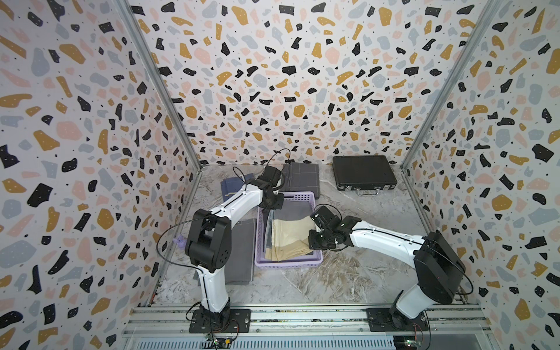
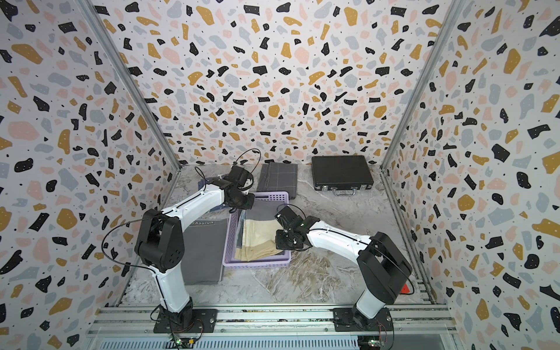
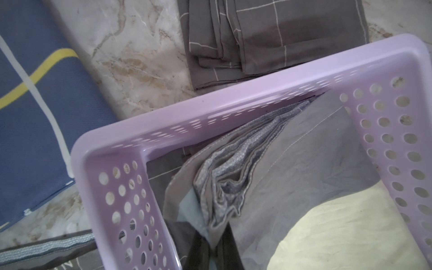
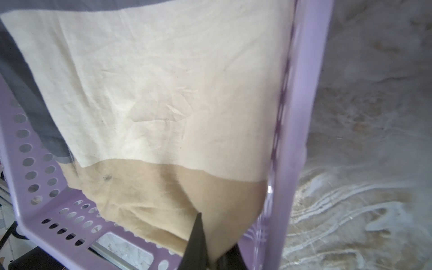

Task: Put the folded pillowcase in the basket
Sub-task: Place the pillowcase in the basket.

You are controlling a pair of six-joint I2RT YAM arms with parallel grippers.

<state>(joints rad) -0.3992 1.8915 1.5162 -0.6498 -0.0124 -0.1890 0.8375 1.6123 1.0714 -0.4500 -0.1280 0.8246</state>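
pillowcase (image 1: 289, 231) lying in lilac basket (image 1: 288, 264), right gripper (image 4: 211, 253) at its tan edge, grip unclear

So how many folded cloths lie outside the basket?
3: a blue cloth at the back left, a checked grey cloth behind the basket, a dark grey cloth left of it. The left arm may hide others.

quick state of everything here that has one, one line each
basket: upright, cloth inside
pillowcase: folded, lying in the basket
black case: closed, flat
checked cloth: folded, behind the basket
blue cloth: folded, flat
dark grey cloth: folded, beside the basket
left gripper: jaws shut
right gripper: jaws at pillowcase's edge, grip unclear
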